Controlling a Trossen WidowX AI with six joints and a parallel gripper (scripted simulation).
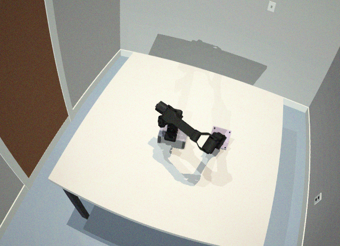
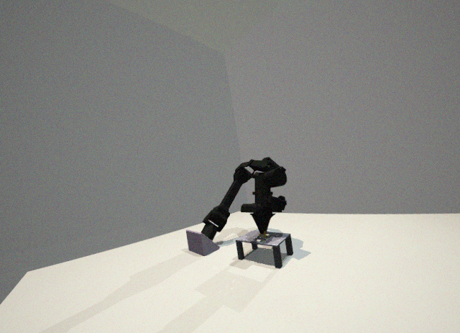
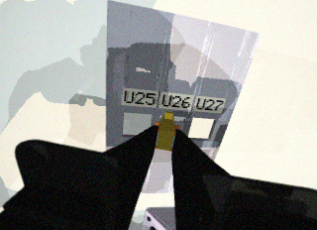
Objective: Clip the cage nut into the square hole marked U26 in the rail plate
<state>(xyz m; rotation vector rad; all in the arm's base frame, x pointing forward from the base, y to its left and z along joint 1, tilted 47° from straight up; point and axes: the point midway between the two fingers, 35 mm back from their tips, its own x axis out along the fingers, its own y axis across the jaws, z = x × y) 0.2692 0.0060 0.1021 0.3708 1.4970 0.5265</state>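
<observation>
The robot's fingers pinch a yellow cage nut above the rail plate, which stands on legs on the counter. The nut sits between the fingertips, over the U26 opening, just below the U26 label in the wrist view; whether its wings have entered cannot be told. A slight sideways error could catch a wing on the rim and twist the nut in the grip; opening too soon, with the wings unhooked, could let it tip or drop. In the wrist view its long axis runs nearly straight up the picture, between the fingers, one end toward the label, the other pointing back from it.
</observation>
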